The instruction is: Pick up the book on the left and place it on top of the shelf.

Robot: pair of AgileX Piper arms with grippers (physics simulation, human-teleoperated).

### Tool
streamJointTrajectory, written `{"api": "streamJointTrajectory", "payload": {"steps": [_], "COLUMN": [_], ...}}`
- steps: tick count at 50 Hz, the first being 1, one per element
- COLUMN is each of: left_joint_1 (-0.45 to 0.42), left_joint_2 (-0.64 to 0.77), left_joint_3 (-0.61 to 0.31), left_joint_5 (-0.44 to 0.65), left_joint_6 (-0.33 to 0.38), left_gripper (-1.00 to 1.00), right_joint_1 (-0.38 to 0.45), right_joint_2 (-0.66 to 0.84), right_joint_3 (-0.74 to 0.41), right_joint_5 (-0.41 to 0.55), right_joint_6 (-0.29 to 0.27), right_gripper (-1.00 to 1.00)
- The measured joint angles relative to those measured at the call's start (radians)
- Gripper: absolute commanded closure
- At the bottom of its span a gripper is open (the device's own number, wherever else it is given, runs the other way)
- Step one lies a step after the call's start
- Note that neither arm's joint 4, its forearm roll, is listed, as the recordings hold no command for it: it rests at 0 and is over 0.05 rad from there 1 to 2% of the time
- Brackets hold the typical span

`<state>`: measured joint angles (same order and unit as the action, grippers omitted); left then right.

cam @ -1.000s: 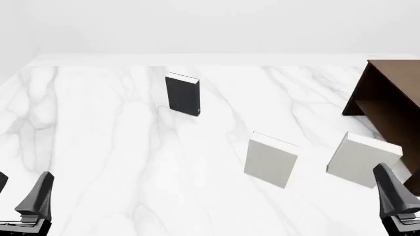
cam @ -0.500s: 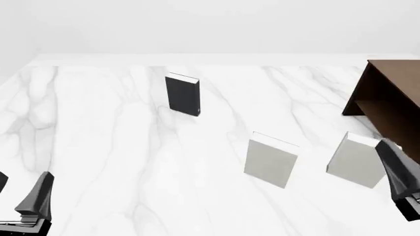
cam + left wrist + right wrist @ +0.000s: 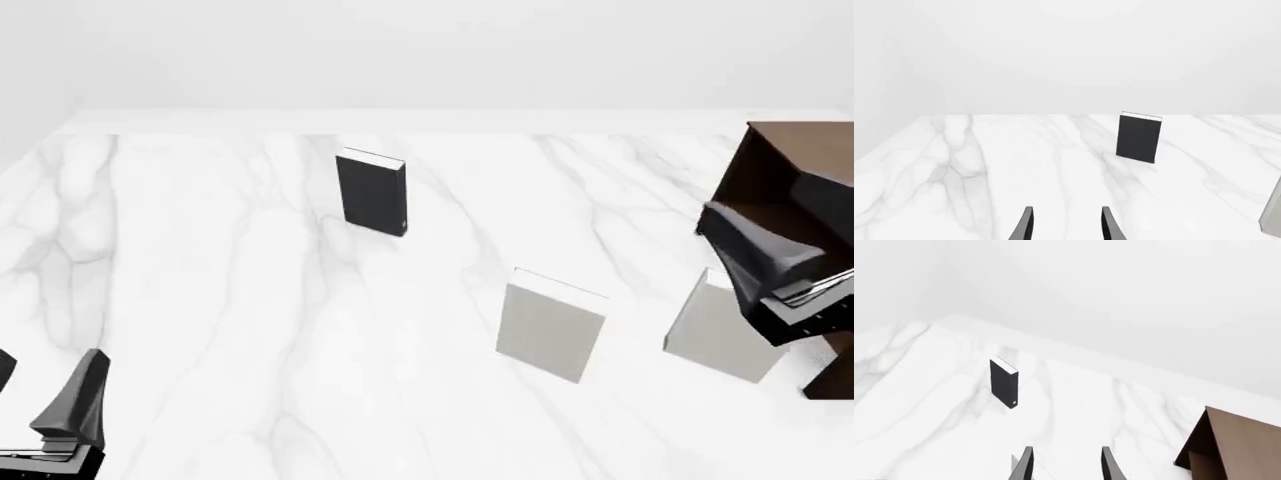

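Observation:
The book [image 3: 371, 193] is thin and charcoal-black with a white page edge, standing upright on the marble table at the far left-centre. It also shows in the left wrist view as the book [image 3: 1139, 137] and in the right wrist view as the book [image 3: 1004, 382]. The dark brown shelf [image 3: 790, 175] stands at the right edge, and the right wrist view catches the shelf [image 3: 1237, 450] from above. My right gripper [image 3: 721, 228] hangs open above the table in front of the shelf, far from the book. At the near left corner my left gripper [image 3: 47, 378] is open and holds nothing.
Two light grey-white books stand upright on the near right part of the table: one [image 3: 550, 325] in the middle, the other [image 3: 718, 335] partly behind my right gripper. The marble table [image 3: 214, 300] ends at a white wall behind.
My right gripper has risen from the near right corner and moved forward, now over the right grey book and in front of the shelf. The left gripper and all books stayed put.

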<state>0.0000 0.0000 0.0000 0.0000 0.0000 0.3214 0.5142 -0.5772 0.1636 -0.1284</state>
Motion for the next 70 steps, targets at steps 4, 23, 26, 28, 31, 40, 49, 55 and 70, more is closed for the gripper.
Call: {"api": "streamJointTrajectory", "payload": {"steps": [4,23,26,28,31,40,49,55,70], "left_joint_1": [0.0,0.0,0.0,0.0,0.0,0.0,0.0,0.0,0.0], "left_joint_2": [0.0,0.0,0.0,0.0,0.0,0.0,0.0,0.0,0.0], "left_joint_3": [0.0,0.0,0.0,0.0,0.0,0.0,0.0,0.0,0.0], "left_joint_5": [0.0,0.0,0.0,0.0,0.0,0.0,0.0,0.0,0.0], "left_joint_6": [0.0,0.0,0.0,0.0,0.0,0.0,0.0,0.0,0.0], "left_gripper": [-1.0,-1.0,-1.0,-1.0,-1.0,-1.0,-1.0,-1.0,-1.0], "right_joint_1": [0.013,0.047,0.05,0.052,0.055,0.062,0.075,0.08,0.09], "right_joint_2": [0.057,0.279,0.304,0.319,0.341,0.413,0.595,0.695,0.853], "right_joint_3": [-0.025,-0.136,-0.153,-0.165,-0.182,-0.231,-0.348,-0.413,-0.516], "right_joint_5": [-0.018,-0.082,-0.084,-0.085,-0.084,-0.092,-0.121,-0.135,-0.153], "right_joint_6": [-0.011,-0.045,-0.051,-0.054,-0.059,-0.067,-0.07,-0.072,-0.069], "right_gripper": [-1.0,-1.0,-1.0,-1.0,-1.0,-1.0,-1.0,-1.0,-1.0]}}
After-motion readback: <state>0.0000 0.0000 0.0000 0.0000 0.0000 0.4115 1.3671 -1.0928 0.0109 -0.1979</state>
